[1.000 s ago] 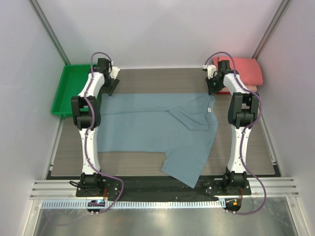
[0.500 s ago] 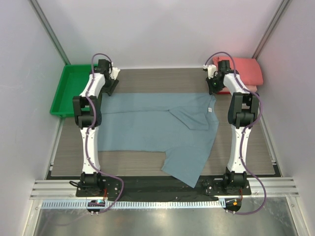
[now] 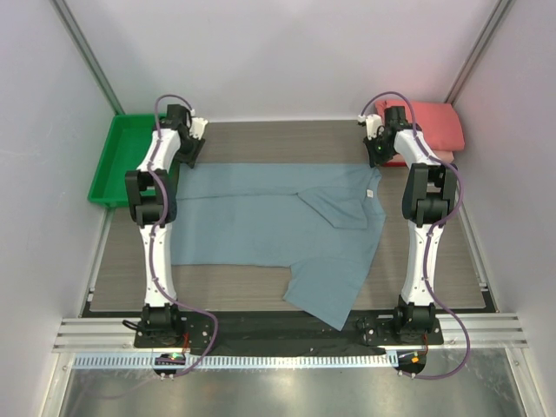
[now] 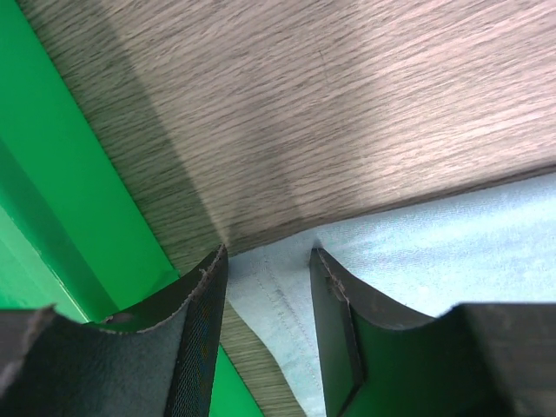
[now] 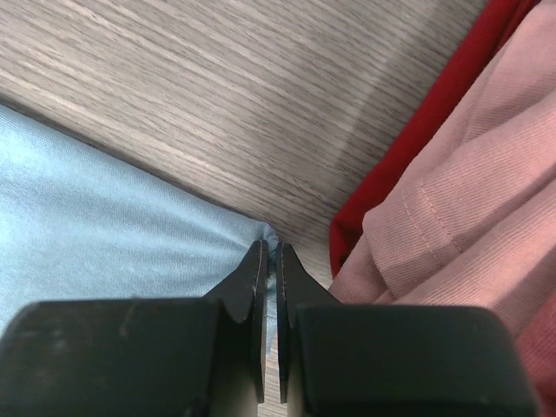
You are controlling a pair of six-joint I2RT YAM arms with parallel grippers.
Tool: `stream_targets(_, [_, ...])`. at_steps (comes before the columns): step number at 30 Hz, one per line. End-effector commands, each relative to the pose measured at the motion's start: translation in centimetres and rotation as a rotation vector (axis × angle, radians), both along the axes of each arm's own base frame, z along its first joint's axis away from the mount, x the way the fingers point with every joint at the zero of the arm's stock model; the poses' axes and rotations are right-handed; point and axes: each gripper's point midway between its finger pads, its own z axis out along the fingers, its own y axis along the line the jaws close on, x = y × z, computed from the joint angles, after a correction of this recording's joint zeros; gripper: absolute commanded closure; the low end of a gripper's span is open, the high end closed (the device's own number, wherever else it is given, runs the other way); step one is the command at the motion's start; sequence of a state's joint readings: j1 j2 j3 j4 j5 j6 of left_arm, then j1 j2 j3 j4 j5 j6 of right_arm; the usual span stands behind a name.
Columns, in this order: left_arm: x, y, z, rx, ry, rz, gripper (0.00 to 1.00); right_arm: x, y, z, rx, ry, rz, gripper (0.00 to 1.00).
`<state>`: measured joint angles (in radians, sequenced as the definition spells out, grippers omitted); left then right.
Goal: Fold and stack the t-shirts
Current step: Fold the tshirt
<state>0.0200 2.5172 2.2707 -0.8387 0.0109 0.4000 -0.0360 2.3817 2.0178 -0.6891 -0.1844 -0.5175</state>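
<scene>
The blue-grey t-shirt (image 3: 278, 217) lies spread flat on the table, one sleeve folded inward and a white neck label (image 3: 371, 193) near its right edge. My left gripper (image 3: 189, 156) is at the shirt's far left corner. In the left wrist view, the left gripper (image 4: 268, 254) has its jaws apart, and the hemmed corner (image 4: 278, 300) lies in the gap between them. My right gripper (image 3: 375, 156) is at the far right corner, and in its wrist view the right gripper (image 5: 270, 248) is shut on a pinch of blue cloth (image 5: 104, 217). Folded coral-pink t-shirts (image 3: 430, 126) are stacked at the back right.
A green plastic tray (image 3: 117, 161) sits at the back left, its rim (image 4: 52, 174) just beside my left fingers. The pink shirt (image 5: 469, 191) and a red one (image 5: 408, 148) under it lie right next to my right gripper. White walls enclose the wooden table (image 3: 278, 139).
The left jaws have narrowed around the shirt's corner, and the left wrist has shifted slightly toward the tray. The right arm and the shirt have not moved.
</scene>
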Motion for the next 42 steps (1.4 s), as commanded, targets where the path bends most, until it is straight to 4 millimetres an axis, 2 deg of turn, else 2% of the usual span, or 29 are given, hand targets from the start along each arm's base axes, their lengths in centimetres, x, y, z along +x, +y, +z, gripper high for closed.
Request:
stream_targets(1, [-2.8, 1.3, -5.6, -0.034, 0.162, 0.016, 0.56, -0.6, -2.3, 1.4, -0.079, 0.009, -0.023, 0.99])
stream_targets(3, [-2.5, 1.2, -5.2, -0.044, 0.153, 0.01, 0.53, -0.3, -2.3, 1.5, -0.079, 0.001, -0.025, 0.99])
stream_targets(5, [-3.4, 1.6, -6.3, -0.056, 0.213, 0.018, 0.53, -0.2, -2.3, 1.6, -0.078, -0.002, -0.026, 0.99])
stream_targets(6, [-3.2, 1.8, -5.4, -0.064, 0.216, 0.031, 0.55, -0.1, -2.3, 1.7, -0.077, -0.004, -0.024, 0.99])
stream_targets(7, [-3.7, 2.3, -6.6, -0.071, 0.249, 0.048, 0.56, -0.1, -2.3, 1.6, -0.078, -0.004, -0.023, 0.99])
stream_targets(8, [-3.7, 2.3, -6.6, -0.095, 0.254, 0.051, 0.58, -0.1, -2.3, 1.5, -0.079, -0.002, -0.021, 0.99])
stream_targets(14, [-3.7, 2.1, -6.2, -0.111, 0.246, 0.035, 0.78, 0.3, -2.1, 1.5, -0.068, -0.009, -0.017, 0.99])
stream_targets(15, [-3.7, 2.0, -6.2, -0.112, 0.249, 0.031, 0.88, 0.5, -2.0, 1.6, -0.065, -0.012, -0.015, 0.99])
stream_targets(17, [-3.7, 2.1, -6.1, -0.105, 0.245, 0.032, 1.0, 0.7, -1.8, 1.8, -0.056, -0.022, -0.012, 0.99])
stream_targets(20, [-2.9, 2.0, -4.8, -0.103, 0.207, 0.03, 1.0, 1.0, -1.6, 2.9, -0.043, -0.046, -0.015, 0.99])
stream_targets(24, [-1.5, 1.6, 0.2, -0.098, 0.099, 0.014, 1.0, 1.9, -1.0, 7.3, -0.002, -0.142, -0.021, 0.99])
stream_targets(25, [-1.1, 1.2, 3.1, -0.103, 0.044, 0.006, 1.0, 2.4, -0.8, 8.8, 0.007, -0.18, -0.025, 0.99])
stream_targets(26, [-1.0, 1.1, 5.2, -0.104, 0.004, -0.003, 1.0, 2.5, -0.6, 11.5, 0.021, -0.231, -0.031, 0.99])
stream_targets(27, [-1.1, 0.9, 6.4, -0.104, -0.02, -0.009, 1.0, 2.7, -0.4, 13.1, 0.03, -0.266, -0.029, 0.99])
stream_targets(28, [-1.2, 0.8, 11.1, -0.101, -0.111, -0.017, 1.0, 2.9, -0.3, 15.4, 0.033, -0.317, -0.029, 0.99])
stream_targets(29, [-1.4, 0.6, 13.0, -0.105, -0.148, -0.024, 1.0, 2.7, -0.3, 18.4, 0.034, -0.377, -0.028, 0.99])
stream_targets(30, [-1.7, 0.6, 13.7, -0.099, -0.176, -0.032, 1.0, 2.5, -0.3, 20.5, 0.034, -0.418, -0.029, 0.99])
stream_targets(31, [-2.1, 0.6, 15.8, -0.092, -0.222, -0.04, 1.0, 2.2, -0.2, 22.2, 0.032, -0.454, -0.025, 0.99])
stream_targets(32, [-3.0, 0.6, 20.1, -0.079, -0.31, -0.048, 1.0, 1.2, -0.2, 25.5, 0.028, -0.515, -0.026, 0.99])
stream_targets(33, [-3.3, 0.6, 22.3, -0.067, -0.369, -0.059, 1.0, 0.6, -0.2, 27.1, 0.022, -0.545, -0.021, 0.99])
stream_targets(34, [-4.3, 0.5, 22.6, -0.065, -0.371, -0.062, 1.0, 0.0, -0.2, 28.6, 0.019, -0.575, -0.02, 0.99])
stream_targets(35, [-5.8, 0.4, 26.2, -0.056, -0.444, -0.067, 1.0, -0.9, -0.3, 29.4, 0.014, -0.589, -0.023, 0.99])
stream_targets(36, [-6.5, 0.3, 27.2, -0.053, -0.466, -0.071, 1.0, -2.6, -0.3, 32.7, 0.011, -0.653, -0.022, 0.99])
stream_targets(37, [-7.6, 0.3, 27.2, -0.052, -0.462, -0.073, 1.0, -3.7, -0.3, 33.3, 0.009, -0.665, -0.024, 0.99])
stream_targets(38, [-9.6, 0.1, 30.2, -0.046, -0.522, -0.077, 1.0, -4.8, -0.3, 34.5, 0.005, -0.691, -0.027, 0.99])
stream_targets(39, [-10.6, -0.1, 31.0, -0.048, -0.541, -0.083, 1.0, -5.8, -0.3, 35.6, 0.003, -0.715, -0.03, 0.99])
stream_targets(40, [-12.0, -0.3, 30.5, -0.051, -0.528, -0.087, 1.0, -8.3, -0.3, 38.1, -0.006, -0.772, -0.033, 0.99])
stream_targets(41, [-13.1, -0.4, 31.0, -0.048, -0.543, -0.087, 1.0, -9.6, -0.4, 39.1, -0.013, -0.797, -0.043, 0.99])
stream_targets(42, [-15.5, -0.4, 34.3, -0.031, -0.632, -0.089, 1.0, -11.2, -0.4, 40.5, -0.017, -0.829, -0.047, 0.99])
